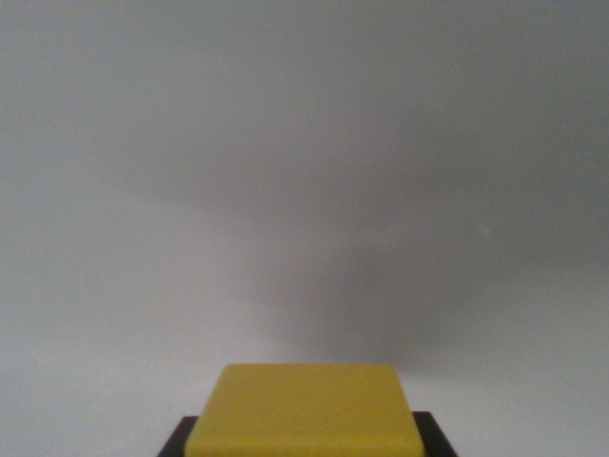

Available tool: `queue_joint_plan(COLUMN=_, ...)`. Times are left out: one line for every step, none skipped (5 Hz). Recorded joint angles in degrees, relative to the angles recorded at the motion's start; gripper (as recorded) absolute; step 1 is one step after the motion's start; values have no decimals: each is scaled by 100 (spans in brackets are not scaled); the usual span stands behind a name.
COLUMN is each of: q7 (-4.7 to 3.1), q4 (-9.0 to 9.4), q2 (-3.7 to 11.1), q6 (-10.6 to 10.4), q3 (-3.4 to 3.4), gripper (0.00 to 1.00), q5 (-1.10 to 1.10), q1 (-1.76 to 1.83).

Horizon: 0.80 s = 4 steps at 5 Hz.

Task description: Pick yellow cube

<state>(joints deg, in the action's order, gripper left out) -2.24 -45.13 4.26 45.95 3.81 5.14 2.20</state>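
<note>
**Spotter:** Walk me across the wrist view, left to right.

**Me:** Left third: bare pale grey surface point(105, 286), nothing on it. Low at the wrist view's left, a dark corner point(179, 438) pokes out from under the cube. Centre bottom: the yellow cube point(304, 409), top face toward the lens, faint wood grain, cut off by the lower edge. Behind it a soft grey shadow point(381, 276) spreads up over the surface. At the wrist view's right, a matching dark corner point(433, 436), then more empty grey.

**Spotter:** Those dark corners, are they the fingers?

**Me:** Probably gripper parts, one either side of the cube, but too little shows to name them. I can't see fingertips, but the hand is clamped on the block.

**Spotter:** Which step are we in, then?

**Me:** My read: past the grasp. The cube sits centred right under the camera, flanked by dark parts. It hangs clear of the surface.

**Spotter:** Next move?

**Me:** Keep squeezing evenly on the two side faces and move slowly, watching that the cube keeps its place in view; smooth painted wood could slip under a weak pinch.
</note>
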Motion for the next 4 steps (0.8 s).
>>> queue_joint_plan(q7=0, q4=0, q2=0, q6=0, q3=0, gripper=100, q5=0, q1=0)
queue_joint_plan(q7=12, q4=-150, q2=-73, q6=223, q3=-4, gripper=100, q5=-4, q1=-2)
queue_joint_plan(q7=12, q4=-150, q2=-73, q6=223, q3=-4, gripper=100, q5=-4, q1=-2)
queue_joint_plan(q7=24, q4=-311, q2=-150, q6=460, q3=-7, gripper=100, q5=-9, q1=-4)
